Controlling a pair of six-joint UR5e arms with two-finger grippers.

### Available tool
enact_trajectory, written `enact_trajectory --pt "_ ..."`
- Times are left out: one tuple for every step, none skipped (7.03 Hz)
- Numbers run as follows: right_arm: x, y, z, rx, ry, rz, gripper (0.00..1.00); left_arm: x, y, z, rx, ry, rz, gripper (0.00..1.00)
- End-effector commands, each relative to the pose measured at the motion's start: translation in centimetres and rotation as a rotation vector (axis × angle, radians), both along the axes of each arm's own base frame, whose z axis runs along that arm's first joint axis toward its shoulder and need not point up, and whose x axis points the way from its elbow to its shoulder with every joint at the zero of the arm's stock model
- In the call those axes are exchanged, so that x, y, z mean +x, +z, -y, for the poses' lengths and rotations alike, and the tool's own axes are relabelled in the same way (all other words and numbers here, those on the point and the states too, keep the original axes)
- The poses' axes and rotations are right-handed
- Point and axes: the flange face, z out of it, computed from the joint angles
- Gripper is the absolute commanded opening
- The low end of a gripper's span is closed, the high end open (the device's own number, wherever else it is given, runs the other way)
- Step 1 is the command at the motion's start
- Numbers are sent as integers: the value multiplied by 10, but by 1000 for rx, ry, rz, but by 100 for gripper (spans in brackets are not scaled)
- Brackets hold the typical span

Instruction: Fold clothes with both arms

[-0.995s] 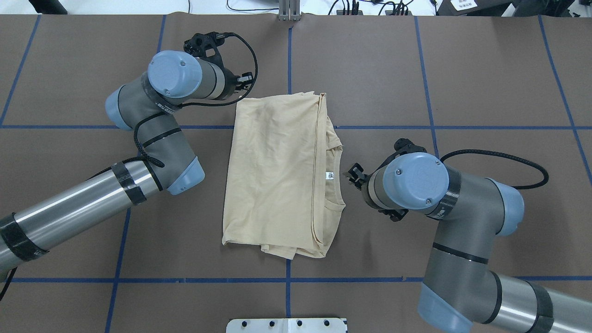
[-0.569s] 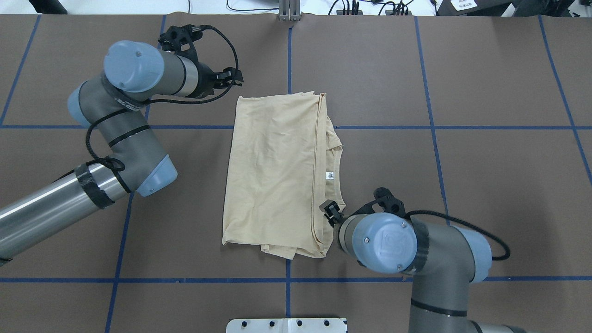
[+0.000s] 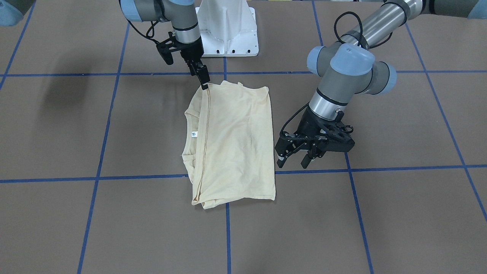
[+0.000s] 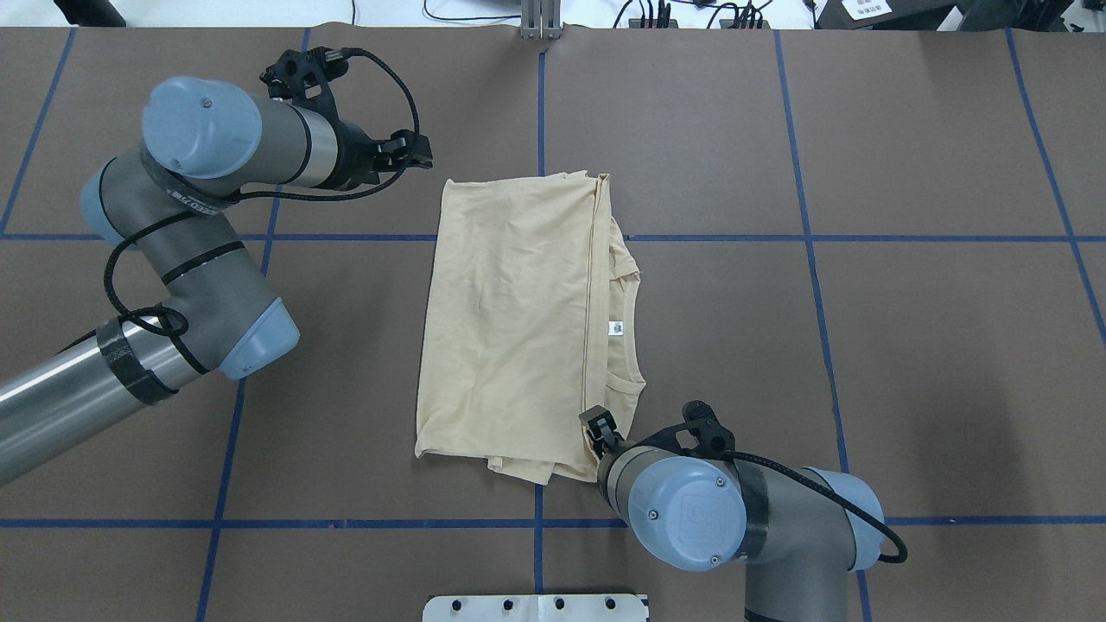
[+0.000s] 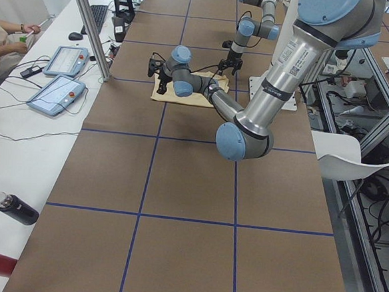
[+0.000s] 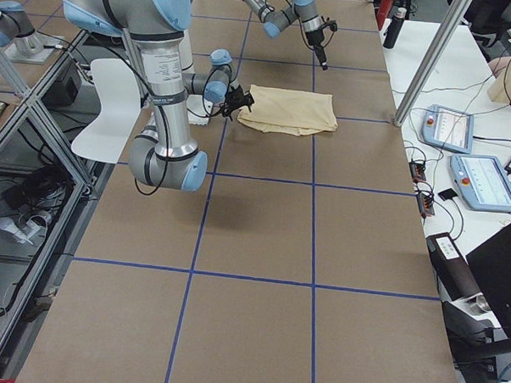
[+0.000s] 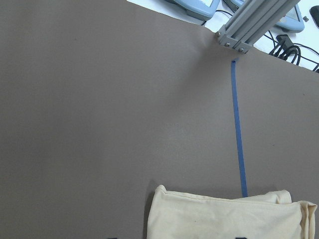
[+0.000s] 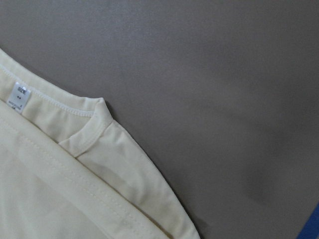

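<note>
The cream-yellow T-shirt [image 4: 510, 328] lies folded into a tall rectangle at the table's middle, print hidden, its white neck tag [image 4: 615, 327] showing on its right side. It also shows in the front view [image 3: 236, 144]. My right gripper [image 4: 594, 429] sits at the shirt's near right corner, jaws apparently open; in the front view [image 3: 205, 83] its tip touches that corner. My left gripper [image 3: 292, 164] is open and empty, hovering beside the shirt's far left corner; it is apart from the cloth in the overhead view [image 4: 419, 151]. The wrist views show the shirt's far edge [image 7: 224, 219] and collar [image 8: 60, 189].
Brown paper with a blue tape grid [image 4: 540, 238] covers the table. The white pedestal base [image 3: 228, 30] stands at the robot's edge. An aluminium post [image 4: 540, 22] and cables sit at the far edge. Teach pendants [image 5: 67, 60] and bottles [image 5: 16, 208] lie on the operators' side.
My right arm swung from beside the collar toward the robot, down to the shirt's near right corner. My left arm drew back to the left, away from the shirt's far left corner.
</note>
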Motion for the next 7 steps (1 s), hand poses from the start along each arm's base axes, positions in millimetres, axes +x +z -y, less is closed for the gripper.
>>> enact_trajectory --pt "-11 2 7 -40 44 0 95 -1 -1 -1 -2 -1 0 83" --pt "-11 2 7 -42 45 -1 93 -1 -1 -1 -2 -1 0 83" --pt "-14 7 8 -45 46 -11 92 -1 -3 -1 -1 -2 -5 83" --pt "-15 9 8 -45 46 -16 91 -1 -3 -1 -1 -2 -5 83" --pt "-16 8 8 -47 46 -14 91 -1 -3 -2 -1 0 -5 83" --pt "-16 8 8 -48 47 -14 87 -1 -3 -2 -1 0 -5 83" --pt "-16 9 8 -49 47 -17 84 -1 -4 -3 0 -1 -8 83"
